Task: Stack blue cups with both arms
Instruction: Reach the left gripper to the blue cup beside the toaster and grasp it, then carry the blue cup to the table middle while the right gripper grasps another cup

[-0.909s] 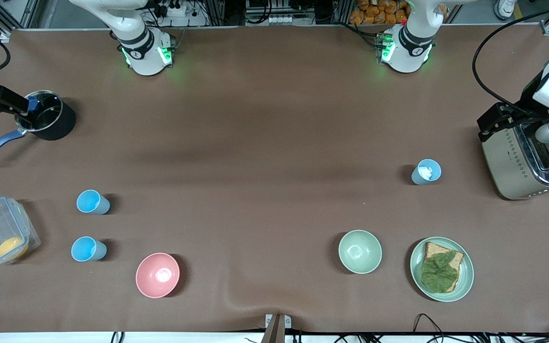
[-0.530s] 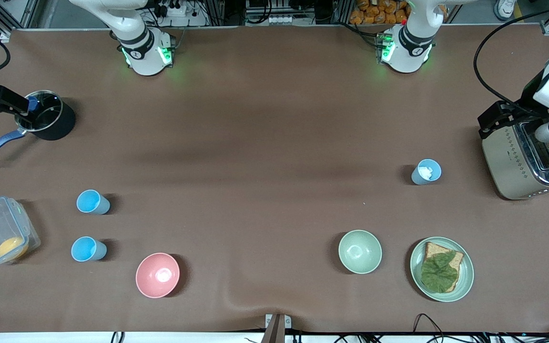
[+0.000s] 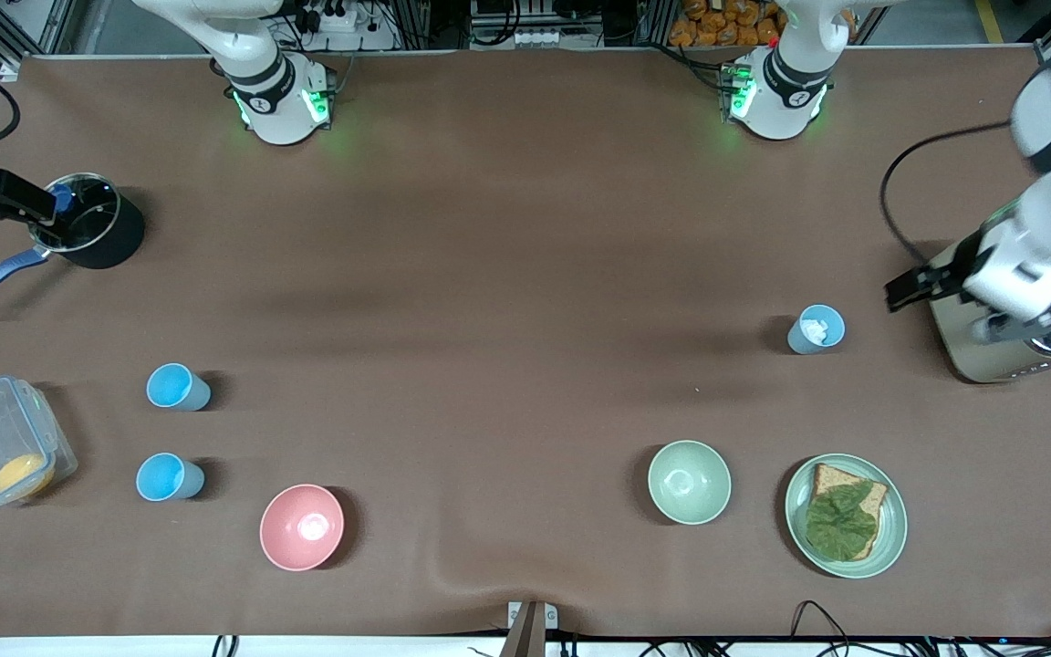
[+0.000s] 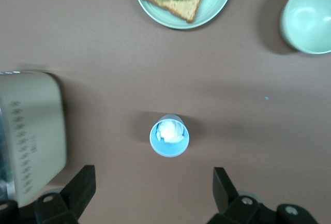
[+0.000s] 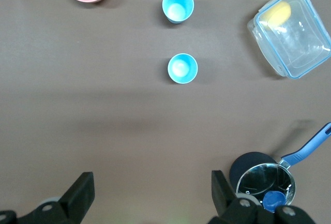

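Observation:
Two sky-blue cups stand upright at the right arm's end of the table, one (image 3: 177, 387) farther from the front camera than the other (image 3: 169, 477). In the right wrist view they show as the nearer-to-gripper cup (image 5: 182, 68) and the other cup (image 5: 177, 5). A grey-blue cup (image 3: 816, 329) with something white crumpled inside stands beside the toaster (image 3: 991, 338); it also shows in the left wrist view (image 4: 169, 137). My left gripper (image 4: 152, 177) is open and empty, over bare table close to this cup. My right gripper (image 5: 151, 180) is open and empty, over the table beside the black pot (image 5: 266, 182).
The pink bowl (image 3: 301, 526) stands near the sky-blue cups. A clear lidded box (image 3: 1, 453) holds something yellow. The pale green bowl (image 3: 689, 481) and a plate (image 3: 890, 529) with bread and a leaf lie nearer the front camera than the grey-blue cup. The pot (image 3: 92, 233) has a blue handle.
My left arm has come down, a little toward the grey-blue cup. The right arm has barely moved. No cup has moved.

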Robot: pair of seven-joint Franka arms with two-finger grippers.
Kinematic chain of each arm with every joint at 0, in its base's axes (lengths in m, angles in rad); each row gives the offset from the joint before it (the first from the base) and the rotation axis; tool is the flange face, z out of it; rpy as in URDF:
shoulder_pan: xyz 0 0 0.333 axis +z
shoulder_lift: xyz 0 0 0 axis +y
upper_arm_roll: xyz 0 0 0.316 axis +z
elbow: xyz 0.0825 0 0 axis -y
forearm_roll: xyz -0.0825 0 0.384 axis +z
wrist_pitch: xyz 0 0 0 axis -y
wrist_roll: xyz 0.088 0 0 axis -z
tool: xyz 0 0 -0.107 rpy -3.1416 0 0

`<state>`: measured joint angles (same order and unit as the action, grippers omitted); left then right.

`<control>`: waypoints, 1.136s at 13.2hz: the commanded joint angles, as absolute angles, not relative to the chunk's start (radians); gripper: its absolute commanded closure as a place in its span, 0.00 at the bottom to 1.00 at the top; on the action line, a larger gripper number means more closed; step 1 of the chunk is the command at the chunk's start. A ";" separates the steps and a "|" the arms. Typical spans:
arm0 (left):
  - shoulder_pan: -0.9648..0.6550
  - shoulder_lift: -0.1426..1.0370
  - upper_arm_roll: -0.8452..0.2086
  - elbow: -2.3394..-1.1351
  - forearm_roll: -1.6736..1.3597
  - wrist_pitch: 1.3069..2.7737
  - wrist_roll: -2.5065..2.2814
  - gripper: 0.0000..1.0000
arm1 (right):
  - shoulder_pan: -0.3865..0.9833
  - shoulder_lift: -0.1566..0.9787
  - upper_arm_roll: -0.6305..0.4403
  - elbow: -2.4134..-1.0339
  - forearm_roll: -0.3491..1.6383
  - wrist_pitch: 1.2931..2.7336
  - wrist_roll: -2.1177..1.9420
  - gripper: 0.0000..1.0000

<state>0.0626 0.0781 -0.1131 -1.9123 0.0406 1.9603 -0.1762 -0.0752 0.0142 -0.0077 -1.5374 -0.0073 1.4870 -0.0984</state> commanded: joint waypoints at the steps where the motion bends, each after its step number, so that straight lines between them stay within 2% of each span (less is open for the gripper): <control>1: 0.080 0.061 -0.118 -2.126 0.031 2.173 -0.144 0.00 | -0.139 0.115 0.006 -1.502 -0.023 1.491 -0.110 0.00; 3: 0.103 0.095 -0.118 -2.215 0.034 2.320 -0.121 0.00 | -0.193 0.190 0.006 -1.496 -0.055 1.535 -0.115 0.00; 7: 0.136 0.181 -0.120 -2.269 0.035 2.440 -0.088 0.01 | -0.261 0.294 0.006 -1.493 -0.055 1.667 -0.117 0.00; 9: 0.137 0.218 -0.118 -2.270 0.035 2.457 -0.087 0.24 | -0.276 0.360 0.008 -1.491 -0.051 1.702 -0.120 0.00; 10: 0.137 0.230 -0.118 -2.278 0.035 2.477 -0.087 0.30 | -0.278 0.380 0.008 -1.491 -0.049 1.727 -0.149 0.00; 12: 0.137 0.253 -0.118 -2.298 0.035 2.520 -0.087 0.33 | -0.278 0.399 0.006 -1.485 -0.055 1.752 -0.178 0.00; 13: 0.135 0.259 -0.118 -2.299 0.035 2.529 -0.087 0.55 | -0.272 0.416 0.008 -1.486 -0.057 1.797 -0.186 0.00; 14: 0.135 0.261 -0.118 -2.298 0.035 2.530 -0.087 0.91 | -0.238 0.463 0.008 -1.493 -0.078 1.846 -0.180 0.00; 15: 0.132 0.264 -0.118 -2.298 0.035 2.530 -0.087 1.00 | -0.217 0.497 0.008 -1.491 -0.080 1.858 -0.173 0.00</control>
